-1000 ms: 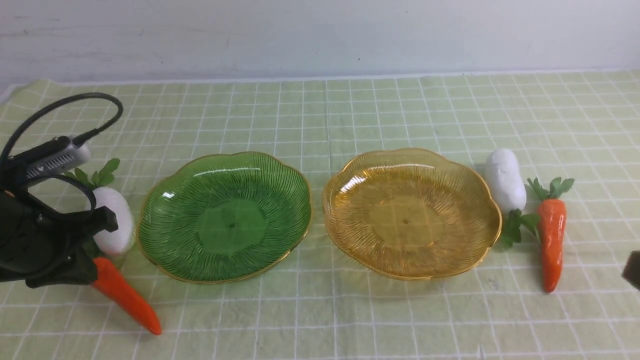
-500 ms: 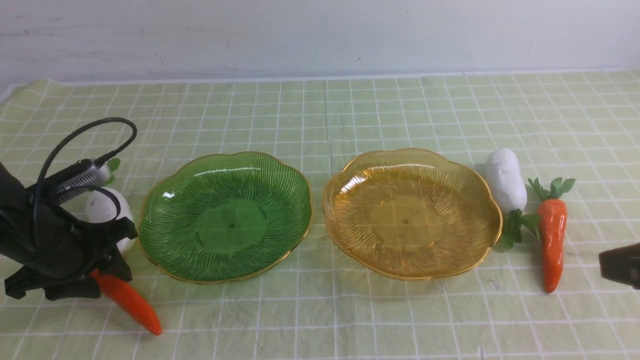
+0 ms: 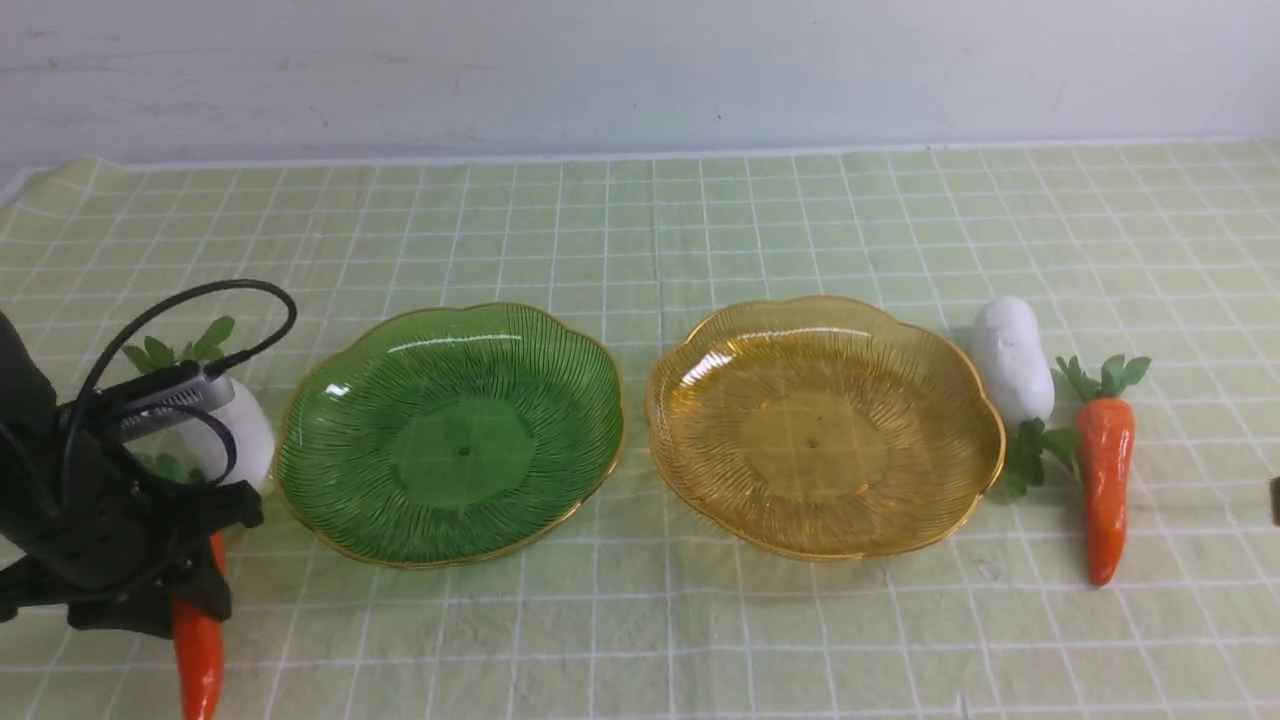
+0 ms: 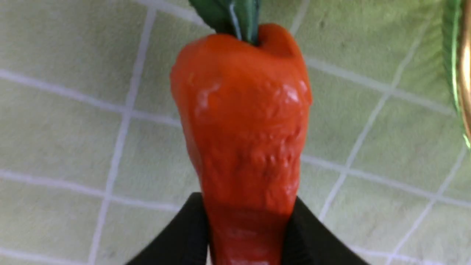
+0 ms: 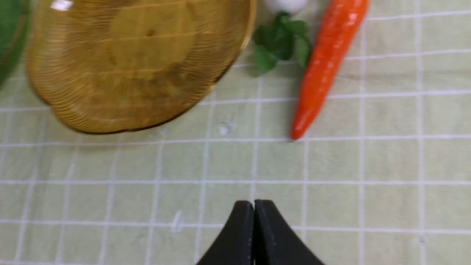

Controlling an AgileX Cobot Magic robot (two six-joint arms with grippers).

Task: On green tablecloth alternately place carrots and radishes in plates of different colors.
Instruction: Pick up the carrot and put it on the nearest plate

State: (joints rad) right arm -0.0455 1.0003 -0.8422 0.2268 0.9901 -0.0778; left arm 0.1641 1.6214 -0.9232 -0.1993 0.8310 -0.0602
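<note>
My left gripper [image 3: 200, 585] is shut on an orange carrot [image 4: 243, 121] at the front left of the green tablecloth [image 3: 640, 230]. Its black fingers [image 4: 184, 239] press the carrot's narrower part, and the tip [image 3: 197, 660] points toward the front edge. A white radish [image 3: 243, 430] lies just behind it, beside the green plate [image 3: 450, 435]. The amber plate [image 3: 822, 425] holds nothing. To its right lie a second radish [image 3: 1010, 360] and carrot [image 3: 1103, 480]. My right gripper [image 5: 254, 206] is shut with nothing in it, hovering in front of that carrot [image 5: 327, 66].
The left arm's black cable [image 3: 200, 310] loops over the left radish's leaves. A white wall [image 3: 640, 70] stands behind the cloth's far edge. Only a sliver of the right arm [image 3: 1275, 500] shows at the right border of the front view.
The left gripper opened, sank and closed on the carrot, which swung from slanting right to pointing at the front edge. The right arm came into view, then drew back to the right border.
</note>
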